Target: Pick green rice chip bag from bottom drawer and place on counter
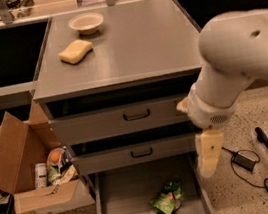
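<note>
The green rice chip bag lies crumpled on the flat floor of the open bottom drawer, right of its middle. The counter is the grey top of the cabinet above. My white arm comes in from the right in front of the cabinet. My pale yellow gripper hangs down from it over the drawer's right wall, to the right of the bag and above it, apart from it.
A yellow sponge and a white bowl sit on the counter's back left. Two closed drawers with black handles are above the open one. A cardboard box with packets stands at the left. Cables and an adapter lie on the floor at the right.
</note>
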Robot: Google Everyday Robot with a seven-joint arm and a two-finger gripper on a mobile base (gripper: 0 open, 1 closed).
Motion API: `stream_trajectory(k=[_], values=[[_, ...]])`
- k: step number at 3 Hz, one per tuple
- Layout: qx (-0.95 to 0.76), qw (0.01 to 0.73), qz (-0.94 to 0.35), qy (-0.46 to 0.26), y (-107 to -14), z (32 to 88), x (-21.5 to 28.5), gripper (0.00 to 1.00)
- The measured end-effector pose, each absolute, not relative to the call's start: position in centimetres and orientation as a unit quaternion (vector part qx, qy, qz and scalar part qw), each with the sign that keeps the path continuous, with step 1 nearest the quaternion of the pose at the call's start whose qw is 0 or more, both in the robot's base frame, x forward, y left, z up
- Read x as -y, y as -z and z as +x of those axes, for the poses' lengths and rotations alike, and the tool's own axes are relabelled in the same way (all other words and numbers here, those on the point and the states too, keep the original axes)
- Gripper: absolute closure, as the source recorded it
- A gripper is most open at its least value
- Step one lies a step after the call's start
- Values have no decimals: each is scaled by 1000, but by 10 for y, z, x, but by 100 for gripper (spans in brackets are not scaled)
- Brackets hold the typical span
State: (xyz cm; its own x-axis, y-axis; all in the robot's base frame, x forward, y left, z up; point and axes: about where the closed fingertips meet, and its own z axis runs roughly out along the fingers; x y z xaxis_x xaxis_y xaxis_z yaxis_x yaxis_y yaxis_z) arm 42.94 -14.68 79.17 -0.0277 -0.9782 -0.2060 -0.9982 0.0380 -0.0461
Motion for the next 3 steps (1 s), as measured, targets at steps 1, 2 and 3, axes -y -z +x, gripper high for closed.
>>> stream_trajectory(k=[1,2,3], values=[[-726,50,-675,-126,-695,410,144,0],[-726,50,-675,-126,-695,410,144,0],[-713,50,-687,-131,-663,415,136,0]])
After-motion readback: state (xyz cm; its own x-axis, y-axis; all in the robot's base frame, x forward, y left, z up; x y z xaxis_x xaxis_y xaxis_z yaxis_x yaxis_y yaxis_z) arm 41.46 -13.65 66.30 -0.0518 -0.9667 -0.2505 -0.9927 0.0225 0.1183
